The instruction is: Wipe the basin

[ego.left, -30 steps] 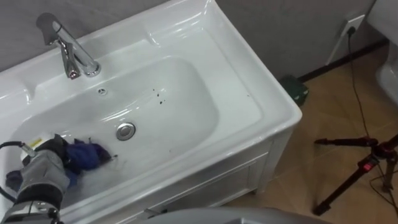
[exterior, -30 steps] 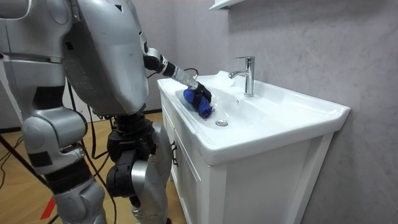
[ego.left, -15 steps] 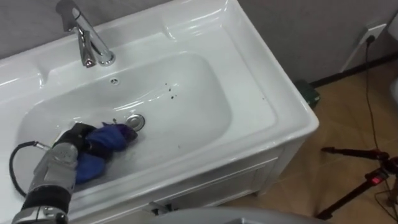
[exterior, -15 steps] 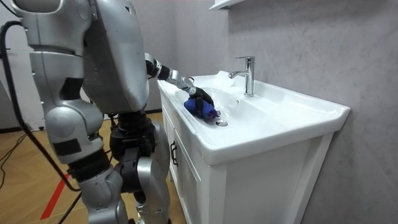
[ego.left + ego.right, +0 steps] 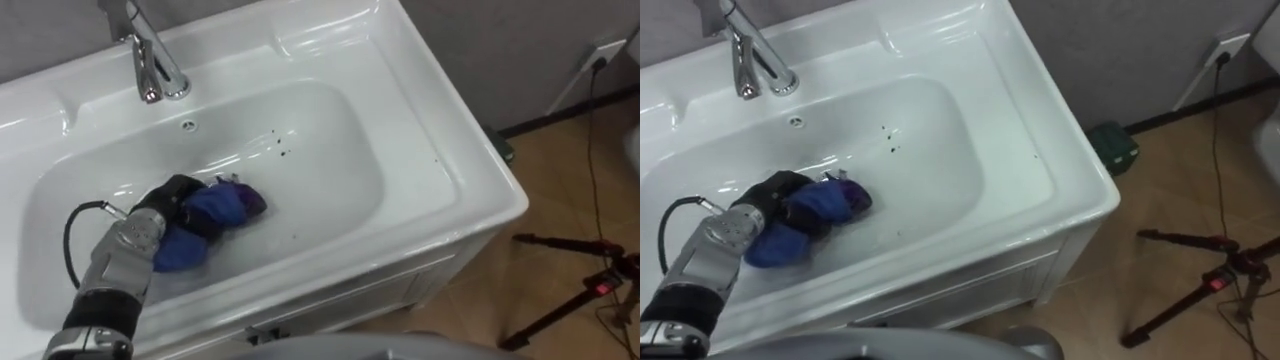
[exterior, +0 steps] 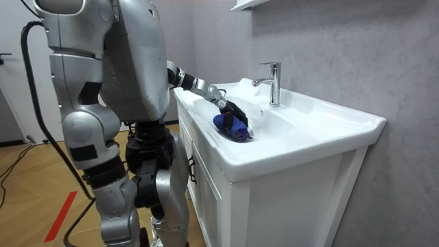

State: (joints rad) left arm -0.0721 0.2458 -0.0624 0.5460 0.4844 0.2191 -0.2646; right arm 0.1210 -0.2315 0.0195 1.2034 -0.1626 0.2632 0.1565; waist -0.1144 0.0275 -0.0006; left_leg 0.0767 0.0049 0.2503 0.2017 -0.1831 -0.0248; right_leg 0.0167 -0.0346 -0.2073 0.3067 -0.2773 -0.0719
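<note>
- Gripping the blue cloth (image 5: 225, 204) in curled fingers, your left hand (image 5: 168, 198) presses it on the basin (image 5: 340, 190) floor, mid-bowl.
- Sweep toward the dark specks (image 5: 285, 152); press flat and firmly.

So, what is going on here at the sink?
The robot stands at the white basin with its left hand down in the bowl. The hand is curled round a blue cloth, which lies on the basin floor near the middle. A few dark specks show on the bowl beyond the cloth, not yet wiped. The tap is at the back rim.
</note>
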